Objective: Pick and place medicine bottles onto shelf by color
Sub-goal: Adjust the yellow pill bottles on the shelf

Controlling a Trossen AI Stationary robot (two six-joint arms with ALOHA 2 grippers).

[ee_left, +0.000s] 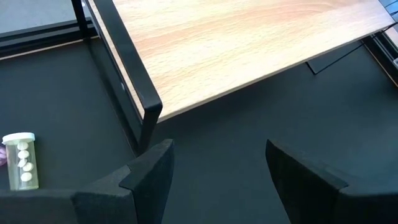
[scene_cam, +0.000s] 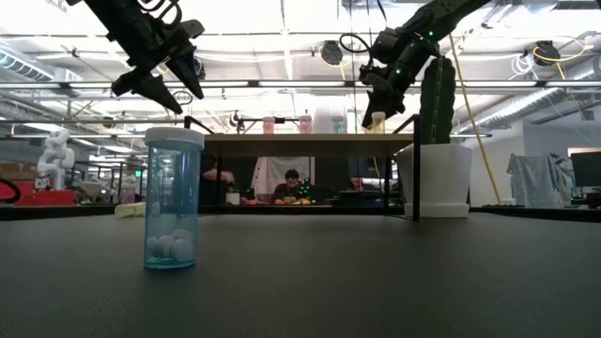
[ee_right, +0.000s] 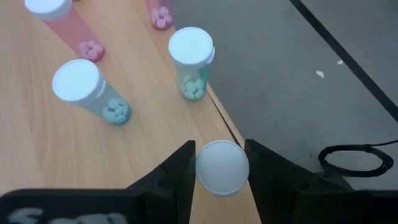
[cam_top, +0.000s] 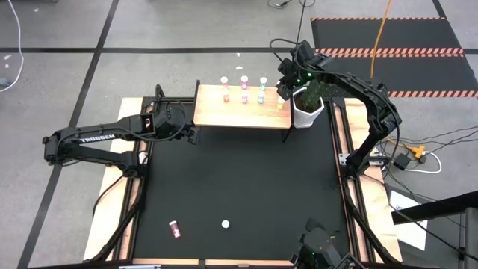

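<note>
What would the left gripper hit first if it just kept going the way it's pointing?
Probably the black tabletop beneath the shelf. The left gripper, open and empty, aims just under the wooden board's near edge; depth is hard to judge.

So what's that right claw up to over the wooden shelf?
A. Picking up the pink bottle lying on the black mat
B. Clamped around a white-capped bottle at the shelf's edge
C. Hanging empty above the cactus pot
B: in the right wrist view the right claw has its fingers on either side of a white-capped bottle at the edge of the shelf.
</note>
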